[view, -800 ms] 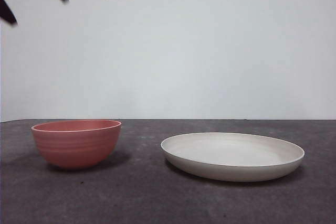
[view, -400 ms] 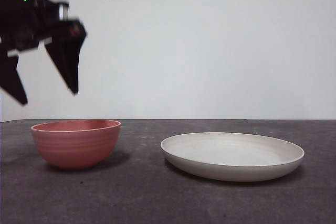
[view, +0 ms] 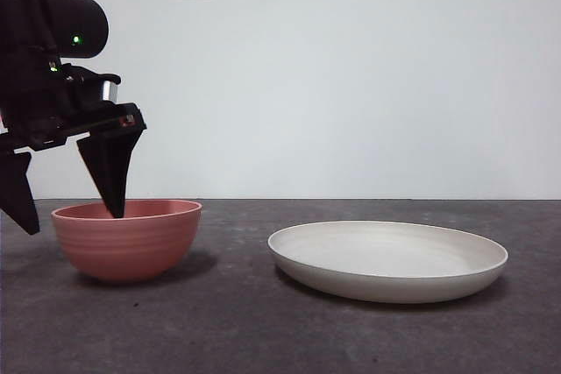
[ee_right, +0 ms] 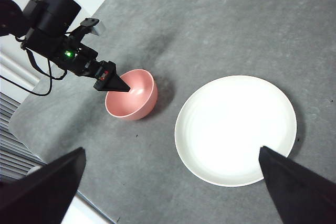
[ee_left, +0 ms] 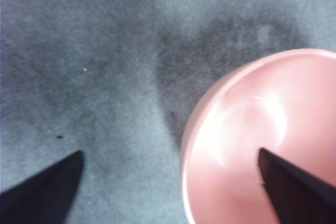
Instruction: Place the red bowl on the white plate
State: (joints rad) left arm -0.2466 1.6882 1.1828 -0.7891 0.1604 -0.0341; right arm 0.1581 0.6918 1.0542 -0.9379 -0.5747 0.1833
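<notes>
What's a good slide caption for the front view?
Left gripper, jaws open, straddles the left wall of the red bowl; the white plate sits empty beside it.

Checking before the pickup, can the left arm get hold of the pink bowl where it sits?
Probably yes: the open left pincer straddles the bowl rim, one jaw inside, one outside.

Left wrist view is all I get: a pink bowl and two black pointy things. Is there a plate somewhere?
Observer: Yes. A white plate lies beside the red bowl, apart from it, with nothing on it.
Operator: Where's the other arm?
Observer: The right gripper hangs high above the table, open and holding nothing.
Operator: How low is my gripper?
Observer: The left gripper is at the bowl's rim, with one jaw tip inside it and the other outside.
</notes>
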